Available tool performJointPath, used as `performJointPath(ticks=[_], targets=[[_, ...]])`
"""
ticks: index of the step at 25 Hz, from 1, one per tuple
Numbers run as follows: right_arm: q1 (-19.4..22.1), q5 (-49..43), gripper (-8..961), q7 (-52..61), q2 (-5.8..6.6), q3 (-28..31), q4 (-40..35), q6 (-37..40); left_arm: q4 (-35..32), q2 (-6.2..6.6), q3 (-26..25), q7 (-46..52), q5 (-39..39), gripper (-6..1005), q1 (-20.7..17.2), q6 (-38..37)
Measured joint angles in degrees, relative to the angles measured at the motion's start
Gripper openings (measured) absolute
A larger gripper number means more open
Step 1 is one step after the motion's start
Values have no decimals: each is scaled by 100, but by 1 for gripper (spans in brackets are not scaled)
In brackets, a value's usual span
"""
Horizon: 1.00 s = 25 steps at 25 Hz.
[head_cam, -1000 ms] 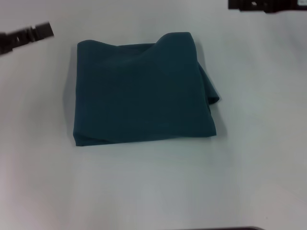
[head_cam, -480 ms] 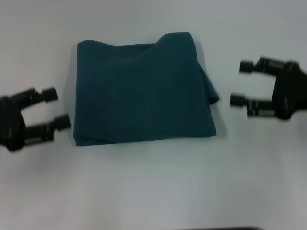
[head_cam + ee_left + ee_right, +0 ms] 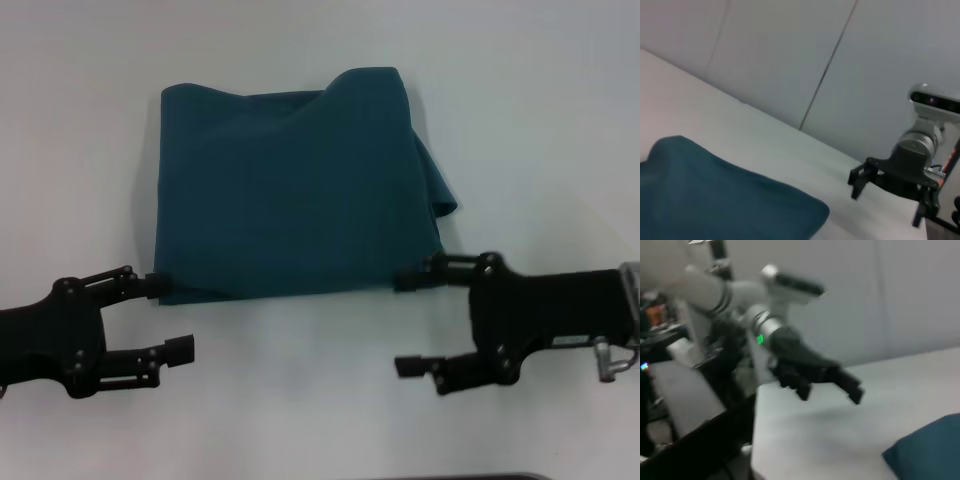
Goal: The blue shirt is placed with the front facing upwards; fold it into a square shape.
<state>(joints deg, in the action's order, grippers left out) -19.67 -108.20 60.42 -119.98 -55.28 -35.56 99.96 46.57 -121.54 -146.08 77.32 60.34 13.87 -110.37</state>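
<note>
- Head view: your dark teal-blue cotton shirt (image 3: 295, 185) lies on the plain white table (image 3: 320, 400), already folded down to a roughly square packet with only plain teal showing. No lettering is visible.
- Head view, left: the black left gripper (image 3: 175, 318) has its fingers spread wide and grasps nothing. The packet's near-left corner sits just beyond its farther fingertip, well below it, not touching. The nearer fingertip lies over bare table.
- Head view, right: the black right gripper (image 3: 408, 325) is also released, wide and empty. The packet's near-right corner sits at its farther fingertip; whether they touch you cannot tell.
- Head view, shirt edge: a loose flap bulges out on the right side, beyond the right jaws, and the far edge humps upward. It is not a clean square yet.
- Left wrist view: the shirt's rounded teal fold (image 3: 725, 205) fills the near foreground. The right gripper (image 3: 860, 182) shows farther off across the table, fingers apart.
- Right wrist view: a teal corner (image 3: 927, 450) rests on the white surface. The left gripper (image 3: 827, 382) hangs above the table, blurred but spread.
- Risk, my judgement: with only the farther finger of each jaw over the hem, a closure could pinch just the top layer, or miss.
- Risk: lifting one layer would peel the stack open and undo the folds.
- Risk: uneven pull between the jaws would skew the packet and worsen the right-side flap.
</note>
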Motion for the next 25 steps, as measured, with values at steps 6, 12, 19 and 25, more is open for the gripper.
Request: performJointPath(ticks=[6,12,19,25], targets=[[-123,-96,879,267,13,-141,126,-51,57,-8,27,83,-240,874,25,113],[-142,-121,879,627,46,-96,-147,-51,248,-12,37,357,-351,873,135,67],[-224,-123,879,923,49,-126,-373,-68,408,-10,45,686,-355,873,326,59],[-229,-123,879,927,43,-97,-366,-68,383,-32,96,654,-334,873,403,49]])
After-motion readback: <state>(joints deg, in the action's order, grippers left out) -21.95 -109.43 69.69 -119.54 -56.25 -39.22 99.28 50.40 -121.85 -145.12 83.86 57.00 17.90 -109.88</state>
